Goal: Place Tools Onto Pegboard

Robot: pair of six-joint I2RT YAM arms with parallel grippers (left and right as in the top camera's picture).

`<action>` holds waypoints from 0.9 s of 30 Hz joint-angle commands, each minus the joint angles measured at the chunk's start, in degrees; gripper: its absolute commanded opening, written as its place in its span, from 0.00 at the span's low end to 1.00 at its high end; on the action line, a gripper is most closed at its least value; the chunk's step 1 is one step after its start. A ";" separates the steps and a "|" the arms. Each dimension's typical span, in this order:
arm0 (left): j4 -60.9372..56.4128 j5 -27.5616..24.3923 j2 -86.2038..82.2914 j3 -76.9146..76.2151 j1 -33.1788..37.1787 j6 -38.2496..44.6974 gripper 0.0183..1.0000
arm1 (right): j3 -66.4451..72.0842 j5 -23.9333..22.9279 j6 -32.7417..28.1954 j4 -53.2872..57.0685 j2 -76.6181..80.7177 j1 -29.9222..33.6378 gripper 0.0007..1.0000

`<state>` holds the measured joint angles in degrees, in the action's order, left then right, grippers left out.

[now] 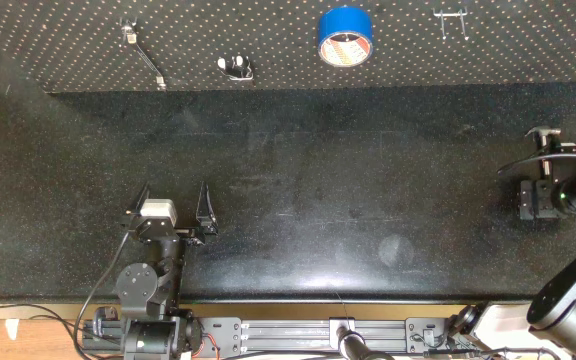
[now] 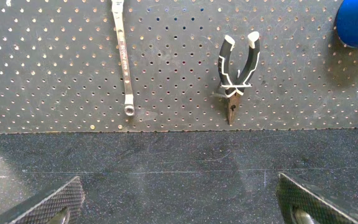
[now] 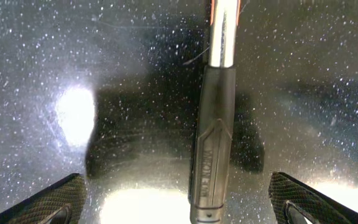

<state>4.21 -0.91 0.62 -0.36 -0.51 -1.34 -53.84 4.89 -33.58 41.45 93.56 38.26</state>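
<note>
Along the far edge of the table (image 1: 318,200) you had the pegboard (image 1: 68,50) standing upright. It already carried a wrench (image 1: 146,58), pliers (image 1: 235,67), a roll of tape (image 1: 345,37) and a pair of hooks (image 1: 451,22) near its right end. Between the board and the arm bases, a broad band of black tabletop lay open across the middle. Its near edge ran just in front of the bases.

Your left gripper (image 1: 173,203) sat near that edge on the left, fingers spread wide and holding nothing. It faced the wrench and pliers across the table. Well apart from it, close to the right border of the top view, lay the hammer (image 3: 213,137).

Your right gripper (image 3: 180,202) was over the handle, fingers parted, one on each side of the dark grip and neither touching it.

The hammer's long axis ran front to back, roughly square to the board. Its head (image 1: 543,133) pointed toward the pegboard and its grip end toward the bases. From the right wrist camera, the metal shaft ran straight away from the fingers.
</note>
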 commanded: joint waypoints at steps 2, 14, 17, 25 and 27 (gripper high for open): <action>0.48 0.20 -0.42 0.04 0.31 -0.09 1.00 | -0.72 1.18 -1.01 -0.85 0.63 0.17 0.96; 0.48 0.20 -0.42 0.04 0.31 -0.09 1.00 | -0.70 1.18 -0.98 -0.42 0.87 0.17 0.58; 0.50 0.20 -0.42 0.04 0.31 -0.11 1.00 | -0.70 1.18 -0.98 -0.39 0.94 0.17 0.57; 0.48 0.22 -0.42 0.04 0.31 -0.09 1.00 | -0.70 1.18 -0.98 -0.44 1.92 0.17 0.41; 0.50 0.20 -0.42 0.04 0.31 -0.09 1.00 | -0.70 1.18 -0.98 -0.44 1.92 0.17 0.27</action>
<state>4.21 -0.89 0.62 -0.36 -0.51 -1.34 -53.84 5.10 -34.41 40.88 94.89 38.26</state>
